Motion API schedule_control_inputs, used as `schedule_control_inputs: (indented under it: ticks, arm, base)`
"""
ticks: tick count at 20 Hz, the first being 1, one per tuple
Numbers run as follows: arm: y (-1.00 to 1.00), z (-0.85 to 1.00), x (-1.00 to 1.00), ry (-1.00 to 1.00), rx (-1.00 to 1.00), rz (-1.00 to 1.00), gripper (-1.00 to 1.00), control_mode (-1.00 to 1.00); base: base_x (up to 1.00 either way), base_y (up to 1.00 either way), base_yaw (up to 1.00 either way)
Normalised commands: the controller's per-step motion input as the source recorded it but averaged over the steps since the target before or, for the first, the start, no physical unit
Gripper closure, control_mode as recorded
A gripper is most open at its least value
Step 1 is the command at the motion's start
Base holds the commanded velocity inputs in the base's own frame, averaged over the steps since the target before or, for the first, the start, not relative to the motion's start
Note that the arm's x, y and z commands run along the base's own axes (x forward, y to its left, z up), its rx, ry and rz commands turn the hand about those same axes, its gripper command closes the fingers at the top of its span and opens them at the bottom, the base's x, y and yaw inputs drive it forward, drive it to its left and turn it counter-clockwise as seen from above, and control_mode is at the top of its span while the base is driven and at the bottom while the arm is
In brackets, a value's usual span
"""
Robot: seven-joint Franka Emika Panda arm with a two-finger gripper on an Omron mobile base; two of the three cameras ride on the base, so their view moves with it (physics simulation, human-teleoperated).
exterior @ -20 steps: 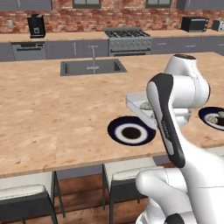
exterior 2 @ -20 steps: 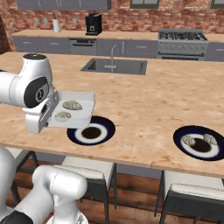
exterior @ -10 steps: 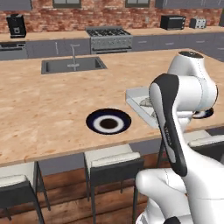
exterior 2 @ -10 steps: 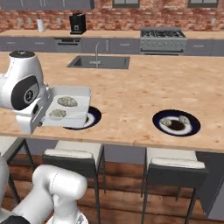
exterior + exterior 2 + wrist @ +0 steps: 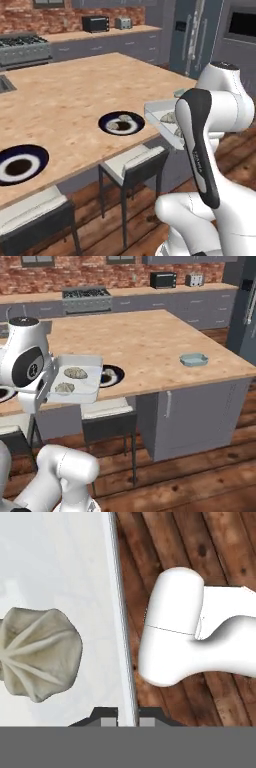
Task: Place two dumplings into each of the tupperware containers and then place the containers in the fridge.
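While the larger whitish container (image 5: 76,379) is carried clear of the island counter (image 5: 145,341), pinched at one rim by the gripper (image 5: 127,714) with its jaws closed on the wall, two dumplings (image 5: 75,372) lie loose inside; a tilt could spill them; the smaller blue container (image 5: 193,359) sits on the counter's right end; the fridge (image 5: 197,37) stands beyond.

My fingers (image 5: 120,713) pinched larger container's (image 5: 93,387) rim | two dumplings (image 5: 75,372) inside | smaller container (image 5: 193,359) on tabletop (image 5: 140,341), right | fridge (image 5: 192,35) beyond.
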Motion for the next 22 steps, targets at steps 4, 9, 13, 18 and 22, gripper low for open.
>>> schedule_control_inputs:
  ticks: [4, 9, 13, 18, 22]
  arm:
    - [0.0, 0.0, 0.0, 0.0, 0.0, 0.0, 1.0, 1.0]
    - [0.0, 0.0, 0.0, 0.0, 0.0, 0.0, 1.0, 1.0]
    - [0.0, 0.0, 0.0, 0.0, 0.0, 0.0, 1.0, 1.0]
    - [0.0, 0.0, 0.0, 0.0, 0.0, 0.0, 1.0, 1.0]
    - [0.0, 0.0, 0.0, 0.0, 0.0, 0.0, 1.0, 1.0]
  base:
    - [0.0, -0.6, -0.79]
    - [0.24, -0.78, -0.52]
    - [0.69, -0.91, -0.03]
    - [0.72, -1.0, 0.19]
    - [0.68, -1.0, 0.37]
